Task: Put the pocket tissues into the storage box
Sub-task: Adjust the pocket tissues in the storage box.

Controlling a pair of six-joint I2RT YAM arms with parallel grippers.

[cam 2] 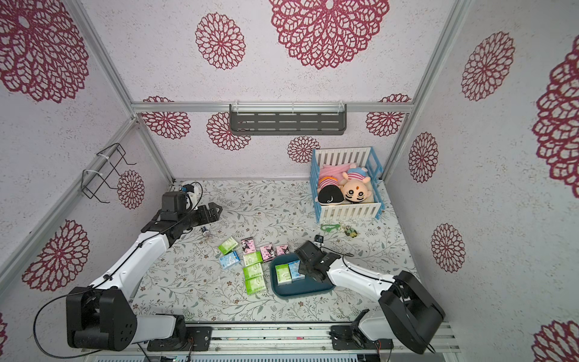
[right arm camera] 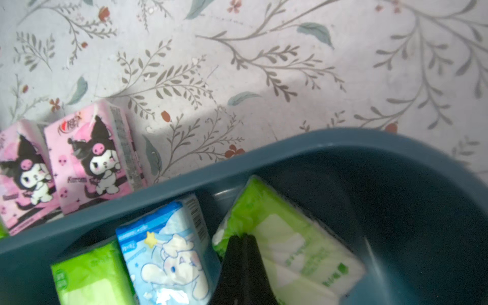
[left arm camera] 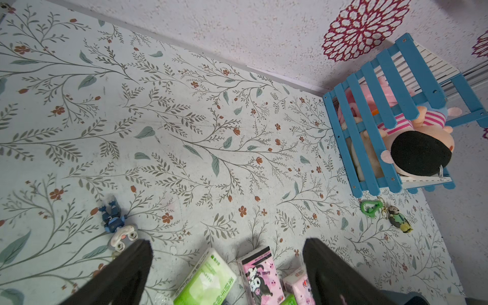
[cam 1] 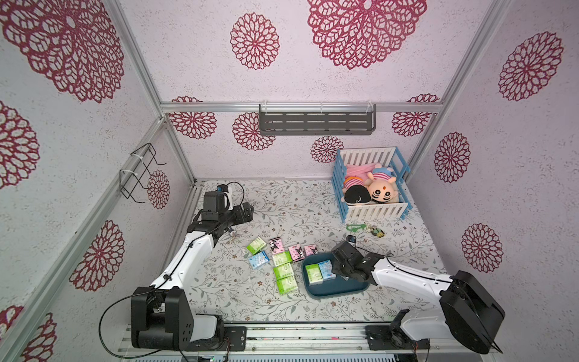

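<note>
Nearest, right of centre, the storage box [cam 1: 332,293] sits on the table [cam 1: 238,294] with three pocket tissues inside. A green pack [cam 1: 314,274] and a light blue pack [cam 1: 326,270] lie side by side, and a second green pack [right arm camera: 290,237] shows only in the right wrist view.

The right tool [right arm camera: 241,237] is down in the box, fingers pressed together with their tips on that second pack's edge. Whether they pinch its wrapper I cannot tell; if they do, lifting would likely drag it out.

Just left of the box lies a column of green packs [cam 1: 283,271]. Two pink packs [right arm camera: 87,158] touch the box's far wall, so a low wrist could shove box and packs together.

Farther left, the left tool [left arm camera: 227,241] hangs open, holding nothing.
</note>
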